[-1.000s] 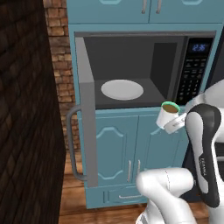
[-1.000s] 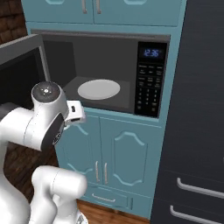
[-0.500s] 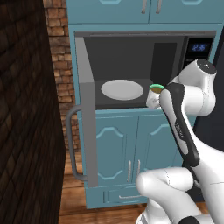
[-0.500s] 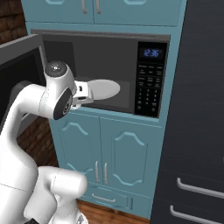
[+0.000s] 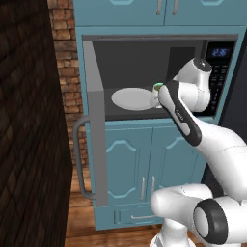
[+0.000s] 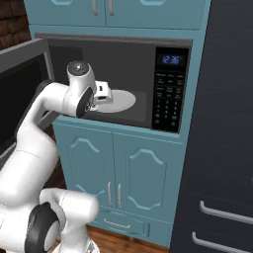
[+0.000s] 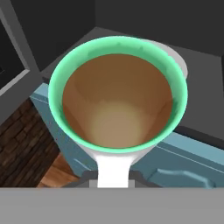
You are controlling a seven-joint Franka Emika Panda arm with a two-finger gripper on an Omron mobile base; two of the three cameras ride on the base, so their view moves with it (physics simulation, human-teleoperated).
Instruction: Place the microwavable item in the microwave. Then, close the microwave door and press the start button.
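The white mug (image 7: 118,100) with a green rim and brown liquid hangs upright in my gripper (image 7: 113,178), which is shut on its handle side. In the left base view the mug (image 5: 157,88) is at the microwave's mouth, at the right edge of the white turntable (image 5: 131,98), with the gripper (image 5: 158,96) just below its rim. The silver-grey microwave (image 6: 170,89) is open, its blue display lit. The microwave door (image 5: 95,130) stands swung out to the left, with its curved bar handle (image 5: 78,159) facing outward. The turntable (image 7: 180,62) peeks out behind the mug.
Teal cabinet doors (image 6: 116,168) sit below the microwave and more above it. A dark brick wall (image 5: 29,125) stands close on the left. A dark tall drawer unit (image 6: 222,148) fills the right side. Wooden floor (image 5: 79,212) lies below.
The arm has stretched forward and carried the mug from in front of the cabinet, right of the opening, up to the microwave's mouth beside the turntable. The door has not moved.
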